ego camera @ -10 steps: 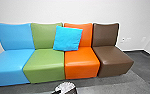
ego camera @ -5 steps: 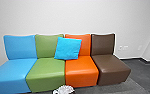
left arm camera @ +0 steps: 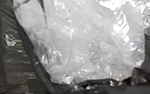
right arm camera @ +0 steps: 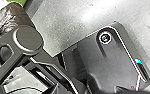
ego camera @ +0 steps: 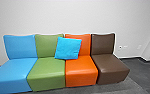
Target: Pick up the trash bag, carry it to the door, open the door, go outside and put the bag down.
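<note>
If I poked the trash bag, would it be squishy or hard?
Probably squishy: the trash bag has a thin, creased black skin that should give under your finger. The pale, see-through plastic in it looks loosely crumpled, so it may be light for its size. All that shine suggests it could feel slippery too.

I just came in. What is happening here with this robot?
The robot is indoors, facing a row of colourful seats with a blue cushion leaning on the backs. A dark trash bag with crumpled pale plastic inside is very close to its left wrist. Whether the robot is gripping it, I cannot tell. The bag is not outside yet.
</note>
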`<state>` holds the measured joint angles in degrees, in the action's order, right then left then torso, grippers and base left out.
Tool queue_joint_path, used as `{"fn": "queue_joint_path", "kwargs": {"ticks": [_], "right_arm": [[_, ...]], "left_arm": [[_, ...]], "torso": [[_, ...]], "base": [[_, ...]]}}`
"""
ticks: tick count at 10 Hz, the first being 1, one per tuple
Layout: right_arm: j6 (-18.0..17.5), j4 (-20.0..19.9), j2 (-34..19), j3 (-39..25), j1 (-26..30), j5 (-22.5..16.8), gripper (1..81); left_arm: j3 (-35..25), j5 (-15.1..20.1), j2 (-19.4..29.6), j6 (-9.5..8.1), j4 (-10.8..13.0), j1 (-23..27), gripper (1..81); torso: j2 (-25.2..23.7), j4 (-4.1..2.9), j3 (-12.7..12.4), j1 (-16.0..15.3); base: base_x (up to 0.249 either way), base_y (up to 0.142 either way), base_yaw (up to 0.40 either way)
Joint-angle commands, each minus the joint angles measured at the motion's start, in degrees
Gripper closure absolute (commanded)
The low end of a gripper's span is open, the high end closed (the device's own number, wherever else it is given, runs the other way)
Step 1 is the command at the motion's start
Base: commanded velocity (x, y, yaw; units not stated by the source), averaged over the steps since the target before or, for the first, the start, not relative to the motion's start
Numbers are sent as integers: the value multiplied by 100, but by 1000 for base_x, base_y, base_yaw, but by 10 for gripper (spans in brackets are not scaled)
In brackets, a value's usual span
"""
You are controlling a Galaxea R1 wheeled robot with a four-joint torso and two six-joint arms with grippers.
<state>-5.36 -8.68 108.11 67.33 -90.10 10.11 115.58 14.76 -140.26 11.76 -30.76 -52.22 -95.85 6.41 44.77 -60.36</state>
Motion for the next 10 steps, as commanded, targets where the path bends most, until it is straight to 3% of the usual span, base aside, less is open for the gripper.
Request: {"fn": "queue_joint_path", "kwargs": {"ticks": [1, 4, 6, 7, 10], "right_arm": [[18, 15, -181, 16, 198, -387, 10], [18, 15, 64, 314, 198, -387, 10], [18, 15, 161, 411, 189, -395, 10], [18, 24, 249, 464, 189, -387, 10], [53, 33, 654, 842, 233, -430, 10]], "left_arm": [[-492, 282, 543, 335, -9, 165, 811], [-991, 229, 998, 607, -9, -257, 811], [-1687, -26, 1395, 643, 0, -415, 811], [-1749, -61, 1422, 678, 0, -529, 811], [-1732, -78, 1264, 959, 17, -943, 811]], "torso": [[560, 0, 0, 363], [1203, 0, 0, 771], [1624, 0, 0, 1042], [1852, 0, -259, 1189], [2435, 0, -639, 1556]], "base": [[0, 0, 0], [0, 0, 0], [0, 0, 0], [0, 0, 0], [0, 0, 0]]}}
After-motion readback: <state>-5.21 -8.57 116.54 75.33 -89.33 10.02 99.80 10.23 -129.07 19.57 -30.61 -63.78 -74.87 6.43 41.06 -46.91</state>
